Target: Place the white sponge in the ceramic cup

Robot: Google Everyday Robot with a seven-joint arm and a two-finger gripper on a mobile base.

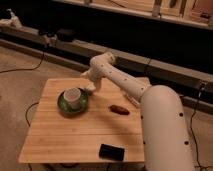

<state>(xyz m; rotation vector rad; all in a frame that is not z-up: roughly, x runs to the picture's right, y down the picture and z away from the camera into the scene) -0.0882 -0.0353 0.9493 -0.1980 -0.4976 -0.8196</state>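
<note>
The ceramic cup (73, 95) is small, round and white, and stands upright on a glossy green saucer (62, 104) at the left of the wooden table (70, 140). My gripper (90, 87) is low over the table just right of the saucer's far edge, where the white sponge lies. The gripper covers part of that spot and leaves the sponge's left end in view. The white arm (125, 82) stretches from the right across the table's back.
A small brown oblong object (119, 109) lies right of the middle. A black flat object (111, 151) lies at the front edge. A white packet (133, 100) shows partly behind the arm at the right. Cables run on the floor to the left.
</note>
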